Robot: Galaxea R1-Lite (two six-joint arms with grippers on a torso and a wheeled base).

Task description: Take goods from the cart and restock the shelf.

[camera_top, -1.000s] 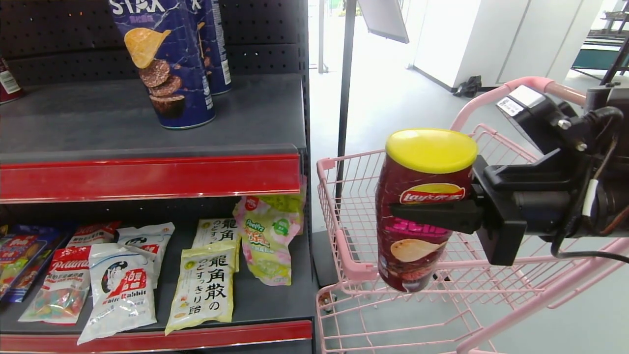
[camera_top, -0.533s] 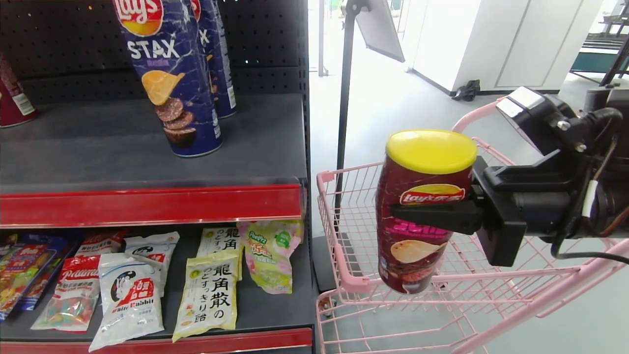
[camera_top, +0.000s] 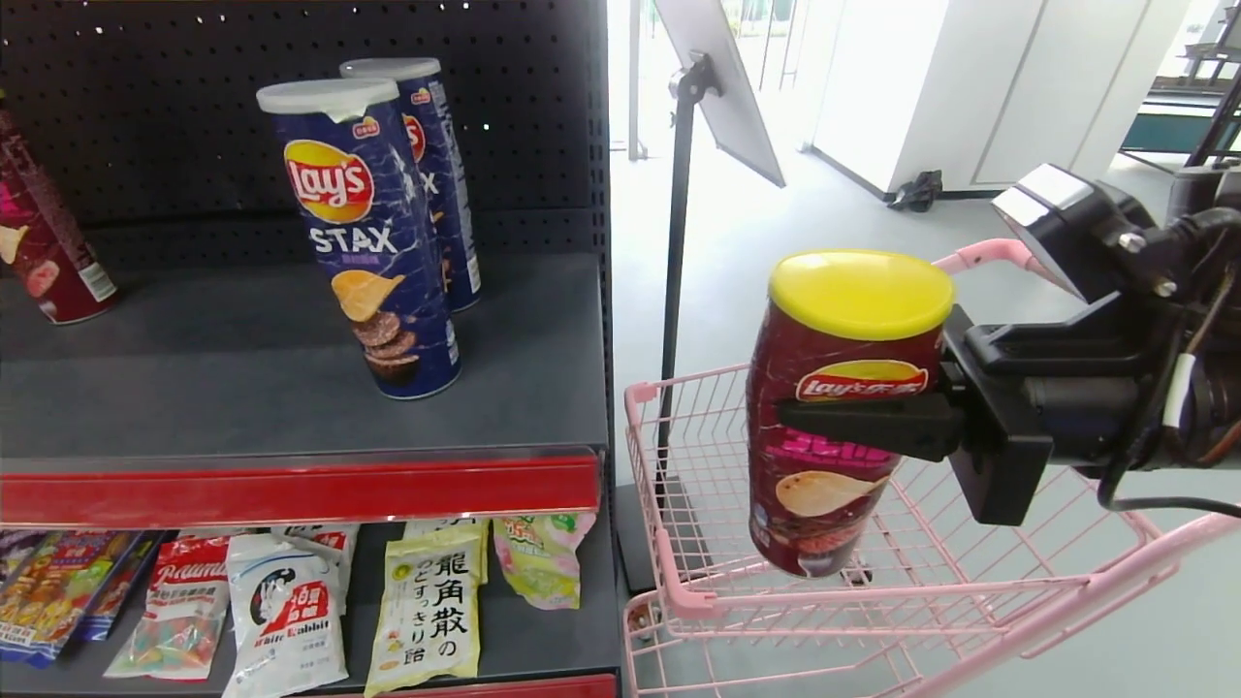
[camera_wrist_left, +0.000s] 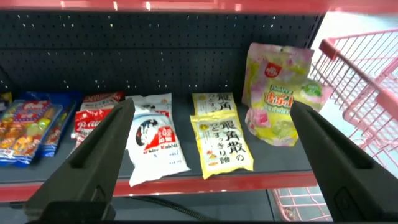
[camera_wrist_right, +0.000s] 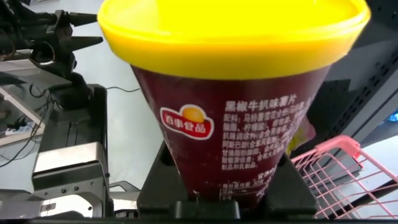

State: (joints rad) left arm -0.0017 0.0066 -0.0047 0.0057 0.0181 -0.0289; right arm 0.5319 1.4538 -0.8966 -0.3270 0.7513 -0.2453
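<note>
Chip can (camera_top: 819, 494) in pinch of right gripper (camera_top: 826, 409) by cart (camera_top: 679, 593); left gripper (camera_wrist_left: 211, 106) spread before snack bags (camera_wrist_left: 221, 143)

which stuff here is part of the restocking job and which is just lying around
Job:
- red chip can, held in the right tool
- pink cart
- shelf

Lying about:
- blue chip cans
- candy bags below
- sign stand

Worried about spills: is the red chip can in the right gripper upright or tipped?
Upright. The red chip can sits vertical in the right gripper, yellow lid on top, base down.
</note>
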